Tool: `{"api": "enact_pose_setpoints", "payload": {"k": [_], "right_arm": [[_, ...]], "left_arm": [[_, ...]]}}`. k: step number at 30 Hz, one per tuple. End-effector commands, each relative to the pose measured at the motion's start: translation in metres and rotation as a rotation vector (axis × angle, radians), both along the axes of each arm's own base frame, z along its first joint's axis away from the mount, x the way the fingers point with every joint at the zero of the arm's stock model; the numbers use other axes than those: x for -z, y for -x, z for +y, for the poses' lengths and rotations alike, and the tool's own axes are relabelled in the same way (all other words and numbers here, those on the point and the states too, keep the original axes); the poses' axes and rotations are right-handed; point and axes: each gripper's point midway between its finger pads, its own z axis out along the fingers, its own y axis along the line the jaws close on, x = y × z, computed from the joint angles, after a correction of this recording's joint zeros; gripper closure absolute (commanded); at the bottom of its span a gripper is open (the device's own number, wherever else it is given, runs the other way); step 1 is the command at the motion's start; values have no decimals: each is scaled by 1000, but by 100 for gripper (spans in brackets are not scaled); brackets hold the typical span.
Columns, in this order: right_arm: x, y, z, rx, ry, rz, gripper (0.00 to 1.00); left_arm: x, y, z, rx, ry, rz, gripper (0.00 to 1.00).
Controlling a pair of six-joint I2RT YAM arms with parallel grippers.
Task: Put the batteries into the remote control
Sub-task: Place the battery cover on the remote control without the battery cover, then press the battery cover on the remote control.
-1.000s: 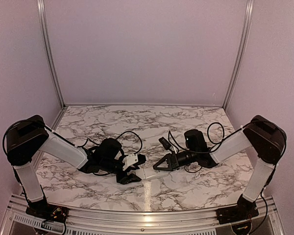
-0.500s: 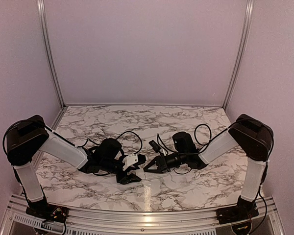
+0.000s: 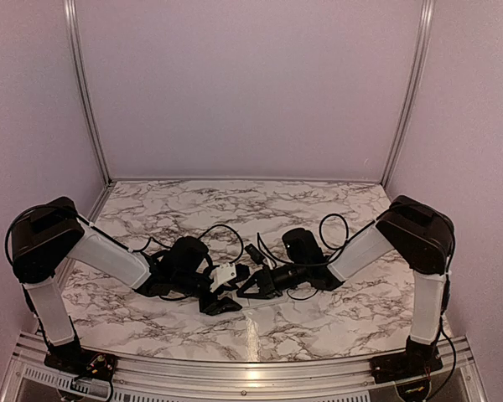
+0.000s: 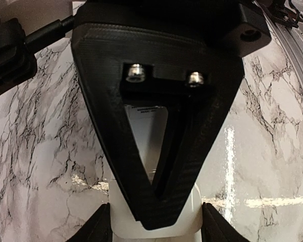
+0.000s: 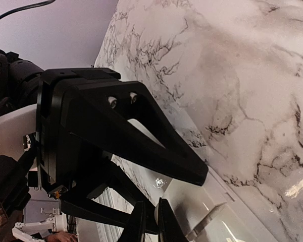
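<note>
The remote control [image 4: 122, 224] is a white slab lying on the marble table, and the left gripper [image 4: 156, 232] is shut on its two long sides. In the top view the left gripper [image 3: 224, 291] and right gripper [image 3: 250, 290] meet near the table's front middle and hide the remote. The right gripper's black triangular finger lies over the remote in the left wrist view. In the right wrist view the right gripper [image 5: 150, 222] has its jaws almost together just above the remote control [image 5: 212, 201], which shows a raised ridge. I see nothing between its jaws. The batteries are hidden.
Black cables loop on the marble behind each wrist: the left cable [image 3: 226, 233] and the right cable [image 3: 339, 222]. Lilac walls with metal posts [image 3: 84, 92] close in three sides. A metal rail [image 3: 251, 368] runs along the near edge.
The right arm has swung left, carrying its gripper from beside the remote's end to over the remote next to the left gripper. The left arm has not moved.
</note>
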Motion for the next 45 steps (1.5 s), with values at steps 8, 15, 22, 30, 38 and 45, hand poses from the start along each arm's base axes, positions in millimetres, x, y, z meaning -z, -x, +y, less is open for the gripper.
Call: {"api": "enact_pose_setpoints", "payload": {"k": [8,15,22,30,38,45], "right_arm": [[36,9,1,-20,93,16,92],[34,9,4,-23,81,21,92],[38,9,0,-18,102,15,93],[46,6,-3,-19,148,-21,93],[48,0,0,-15,152,-28,93],[52,1,-4,-12,165,-26,94]], "left_arm": [[41,13,27,-21,-133,72,41],[39,11,30,-32,-131,48,28],[27,8,27,-49,-85,28,25],[8,5,25,-97,-2,22,24],[-7,-1,19,-108,53,-21,9],[-15,-3,14,-112,85,-32,14]]}}
